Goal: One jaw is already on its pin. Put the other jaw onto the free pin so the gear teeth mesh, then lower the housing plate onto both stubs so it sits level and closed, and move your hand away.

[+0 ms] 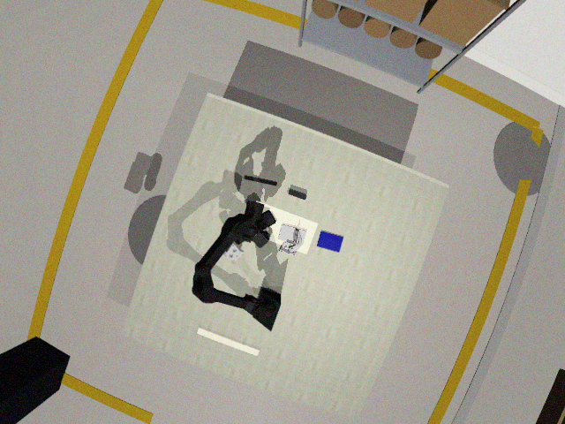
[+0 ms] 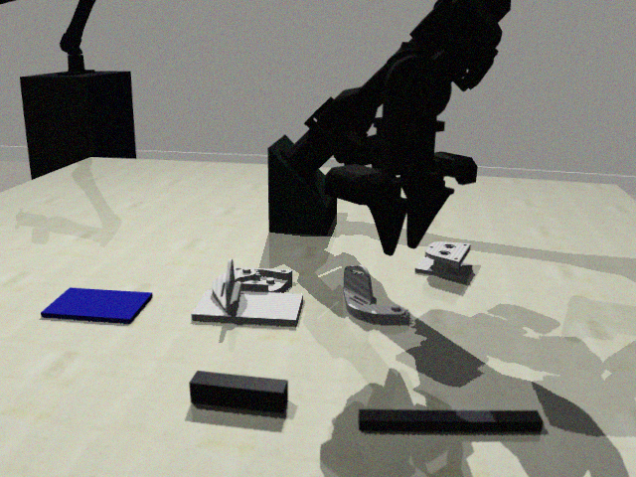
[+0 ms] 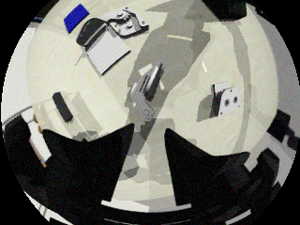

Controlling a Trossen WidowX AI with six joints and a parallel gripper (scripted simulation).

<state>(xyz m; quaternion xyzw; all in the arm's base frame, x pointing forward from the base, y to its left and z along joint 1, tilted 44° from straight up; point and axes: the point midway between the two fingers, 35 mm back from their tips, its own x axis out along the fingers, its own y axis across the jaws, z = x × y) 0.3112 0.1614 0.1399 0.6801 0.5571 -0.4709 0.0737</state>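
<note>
My gripper (image 2: 401, 249) (image 3: 149, 129) is partly open and empty, above the table. A loose grey jaw (image 2: 380, 312) (image 3: 139, 98) lies on the table below and ahead of the fingertips, one part of it tilted up. A piece with two dark round holes (image 1: 233, 252) (image 2: 447, 251) (image 3: 229, 100), seemingly the housing plate, stands apart, raised on a block. A white ribbed slab (image 2: 271, 306) (image 3: 108, 52) has a dark jaw-like part (image 2: 226, 296) (image 3: 91, 32) upright at its side. A light part with small round stubs (image 2: 269, 282) (image 3: 127, 21) adjoins the slab; its pins and tooth contact are unclear.
A flat blue block (image 1: 330, 240) (image 2: 97, 304) (image 3: 76, 18) lies beyond the slab. A short black bar (image 1: 297, 193) (image 2: 238, 393) (image 3: 62, 107) and a long black bar (image 1: 259, 179) (image 2: 449, 420) lie on the side away from the arm's base.
</note>
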